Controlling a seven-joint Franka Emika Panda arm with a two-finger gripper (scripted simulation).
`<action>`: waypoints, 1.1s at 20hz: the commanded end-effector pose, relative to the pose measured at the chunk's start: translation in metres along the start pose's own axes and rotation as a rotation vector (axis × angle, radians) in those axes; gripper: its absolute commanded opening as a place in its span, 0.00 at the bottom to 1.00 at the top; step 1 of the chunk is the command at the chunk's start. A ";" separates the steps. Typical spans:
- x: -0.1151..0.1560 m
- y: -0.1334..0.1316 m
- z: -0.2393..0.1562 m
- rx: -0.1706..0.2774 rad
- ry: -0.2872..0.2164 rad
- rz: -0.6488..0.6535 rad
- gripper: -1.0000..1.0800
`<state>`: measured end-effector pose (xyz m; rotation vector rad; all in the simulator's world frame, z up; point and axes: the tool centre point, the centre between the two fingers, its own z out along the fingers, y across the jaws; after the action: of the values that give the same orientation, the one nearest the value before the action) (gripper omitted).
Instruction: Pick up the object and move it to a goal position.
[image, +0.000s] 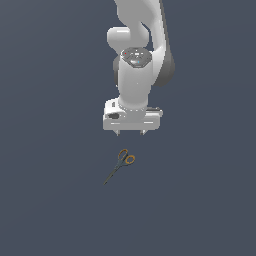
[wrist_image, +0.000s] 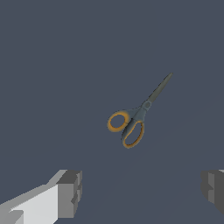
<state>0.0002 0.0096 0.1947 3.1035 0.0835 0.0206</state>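
Observation:
The object is a small pair of scissors (image: 120, 164) with dark slender blades and orange-rimmed finger loops, lying flat on the dark grey surface. In the wrist view the scissors (wrist_image: 136, 117) lie closed, well apart from the fingers. My gripper (image: 130, 133) hangs above the surface just behind the finger loops, pointing down, open with nothing between its fingers. Its two short fingertips (image: 117, 133) show below the white hand. In the wrist view the gripper (wrist_image: 142, 192) stands wide open, one finger (wrist_image: 70, 192) at each side.
The white arm (image: 137, 55) rises behind the gripper toward the top of the exterior view. The plain dark grey surface (image: 50, 200) stretches all around the scissors.

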 end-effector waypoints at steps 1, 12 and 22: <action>0.000 0.000 0.000 -0.002 0.000 -0.003 0.96; 0.010 0.008 0.018 0.012 -0.005 0.125 0.96; 0.029 0.028 0.061 0.030 -0.016 0.420 0.96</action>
<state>0.0283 -0.0147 0.1429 3.0962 -0.4893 0.0084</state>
